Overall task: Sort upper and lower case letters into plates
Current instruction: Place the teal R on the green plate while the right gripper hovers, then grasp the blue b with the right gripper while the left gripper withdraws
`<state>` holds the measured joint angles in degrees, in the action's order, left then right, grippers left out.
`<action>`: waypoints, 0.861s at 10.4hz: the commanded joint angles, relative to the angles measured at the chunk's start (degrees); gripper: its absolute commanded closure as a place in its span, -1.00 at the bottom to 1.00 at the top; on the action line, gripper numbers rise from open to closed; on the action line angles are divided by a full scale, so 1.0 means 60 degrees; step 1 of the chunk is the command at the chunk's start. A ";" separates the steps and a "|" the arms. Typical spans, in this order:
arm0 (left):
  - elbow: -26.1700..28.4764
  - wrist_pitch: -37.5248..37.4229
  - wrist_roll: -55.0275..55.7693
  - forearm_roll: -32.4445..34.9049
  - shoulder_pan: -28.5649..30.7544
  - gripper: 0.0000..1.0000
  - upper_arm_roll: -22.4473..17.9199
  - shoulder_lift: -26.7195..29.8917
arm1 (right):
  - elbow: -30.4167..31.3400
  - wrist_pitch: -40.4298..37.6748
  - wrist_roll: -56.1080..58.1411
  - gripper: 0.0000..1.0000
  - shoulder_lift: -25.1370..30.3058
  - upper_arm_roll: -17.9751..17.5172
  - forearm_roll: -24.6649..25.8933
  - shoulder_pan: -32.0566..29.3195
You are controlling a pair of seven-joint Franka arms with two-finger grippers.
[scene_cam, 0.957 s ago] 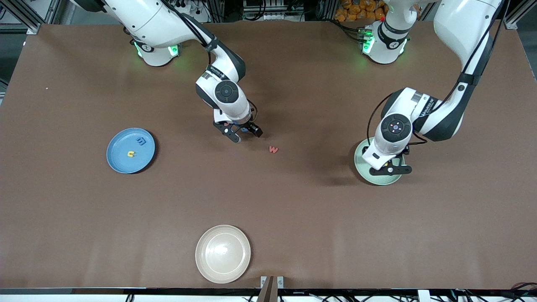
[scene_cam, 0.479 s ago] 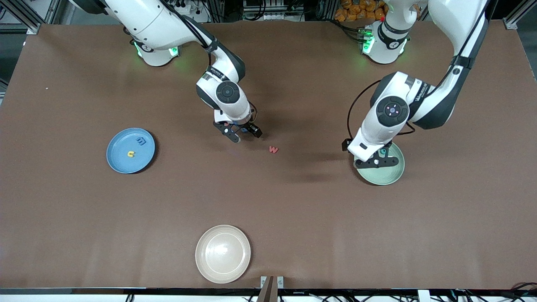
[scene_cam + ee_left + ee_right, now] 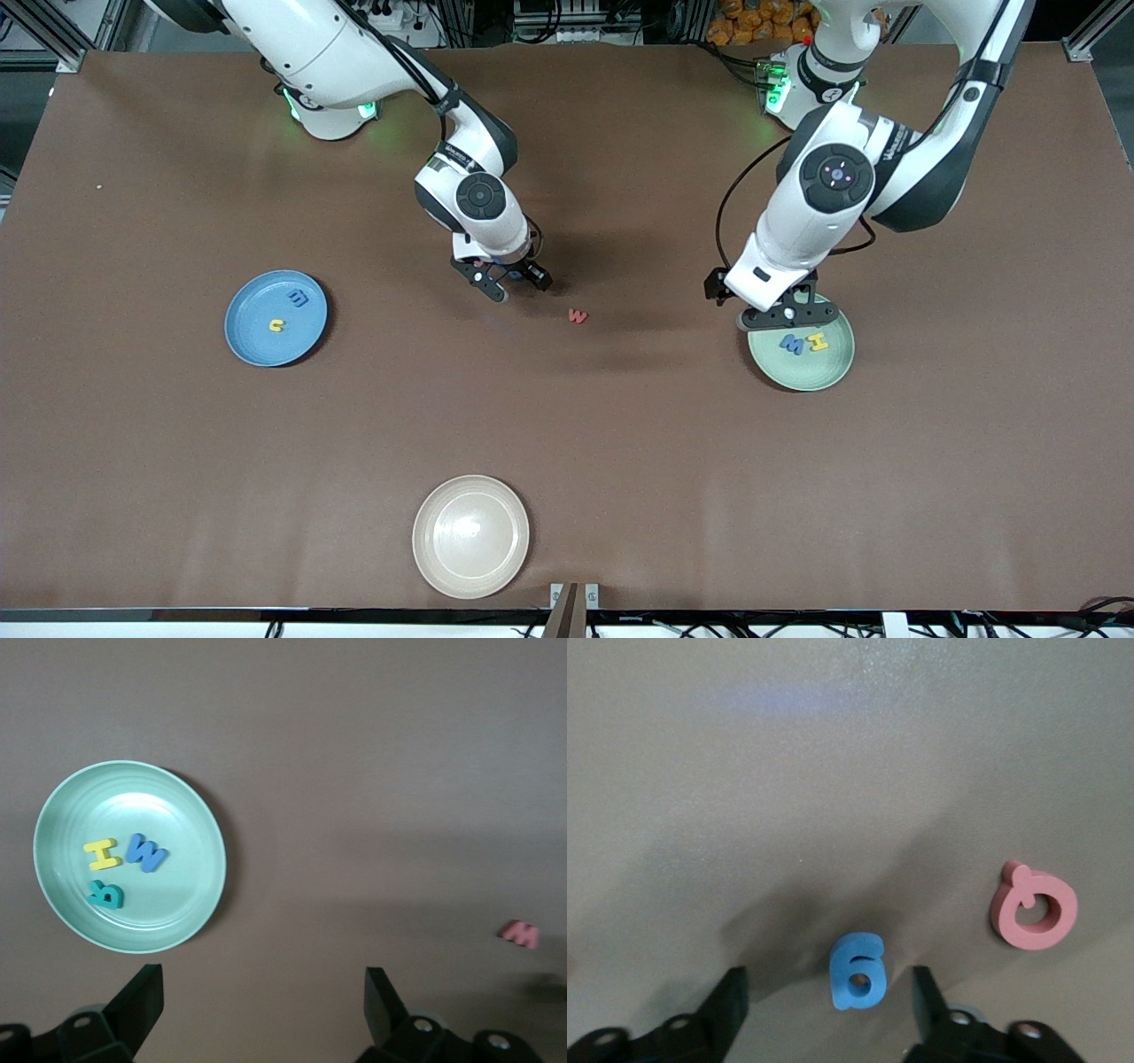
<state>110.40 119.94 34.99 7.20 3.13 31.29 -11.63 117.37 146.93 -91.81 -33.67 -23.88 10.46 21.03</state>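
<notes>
Right hand (image 3: 824, 997) is lowered astride the blue letter (image 3: 858, 970), fingers part-open, nothing gripped; left hand (image 3: 261, 1005), empty and wide open, is moving up and away from the mint plate (image 3: 199, 904).

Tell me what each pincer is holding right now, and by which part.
Nothing is held. The right pincer is open, its fingers either side of the blue letter on the table, not touching. The left pincer is open beside the mint plate.

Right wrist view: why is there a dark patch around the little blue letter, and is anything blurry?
Right wrist view: the right hand casts a soft shadow around the blue letter, which looks sharp; a pale bluish sheen streaks the table. Left wrist view: the red letter at the edge is blurred.
</notes>
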 commanded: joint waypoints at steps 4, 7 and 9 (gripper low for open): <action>-0.0438 -0.0375 -0.0015 -0.0219 0.0020 -1.00 0.0161 0.0546 | 0.0316 0.0224 -0.0314 -0.07 0.0133 -0.0033 0.0336 -0.0151; -0.1185 -0.0420 -0.0074 -0.0248 -0.0418 -1.00 0.0161 0.0255 | 0.0754 0.0645 -0.0314 0.15 0.0279 -0.0033 0.0424 -0.0268; -0.1349 -0.0420 -0.0074 -0.0219 -0.0624 -1.00 0.0146 0.0093 | 0.1092 0.1044 -0.0299 0.34 0.0426 -0.0033 0.0497 -0.0370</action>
<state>104.16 118.80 34.97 6.99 0.08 32.21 -9.72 120.41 150.85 -91.99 -31.83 -23.97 11.19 20.38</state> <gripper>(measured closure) 0.000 0.608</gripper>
